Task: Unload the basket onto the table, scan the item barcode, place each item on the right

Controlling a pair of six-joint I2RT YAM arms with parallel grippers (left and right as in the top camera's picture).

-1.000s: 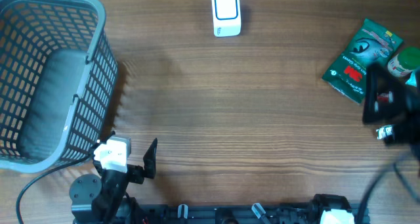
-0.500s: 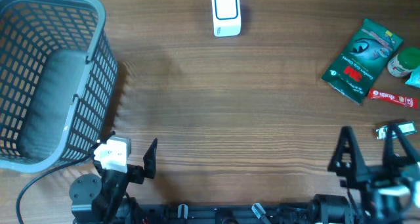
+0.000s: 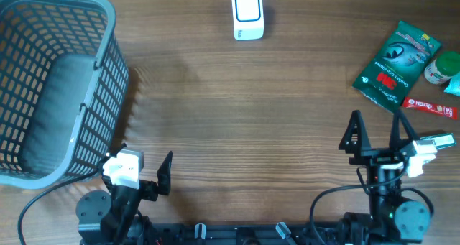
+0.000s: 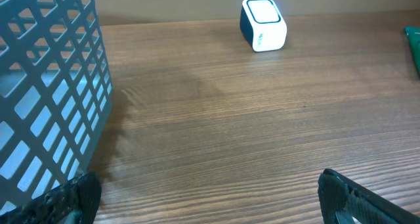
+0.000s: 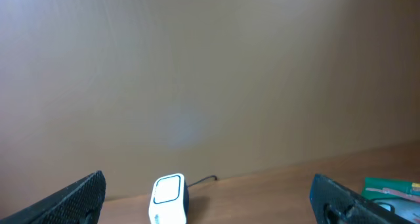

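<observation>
Wood-grain tabletop (image 3: 251,108) fills the overhead view, seen from straight above. A green packet (image 3: 396,67) lies flat near the right edge of the frame, in its upper half, turned at a slant. Touching its lower right corner is a thin red stick pack (image 3: 430,108). A small container with a green lid (image 3: 442,67) sits just beside the packet, at the frame's right edge.

A white barcode scanner (image 3: 248,15) with a blue-rimmed window stands at the top centre of the frame, well apart from the packet.

The right gripper (image 3: 375,133) sits at the lower right, below the packet and not touching it. Its two black fingers are spread wide apart over bare wood. In the right wrist view the gripper (image 5: 210,201) shows only as two dark fingertips in the bottom corners. Between them are the scanner (image 5: 168,199) at bottom centre and a sliver of the packet (image 5: 392,186) at far right, under a plain beige wall (image 5: 197,73).

The left gripper (image 3: 142,162) rests at the lower left, fingers also wide apart. It is just beside a grey plastic lattice basket (image 3: 108,87) that fills the upper left of the overhead frame. In the left wrist view the gripper (image 4: 210,204) shows as dark tips in the bottom corners. The basket (image 4: 46,92) fills the left side and the scanner (image 4: 264,33) stands at top centre.
</observation>
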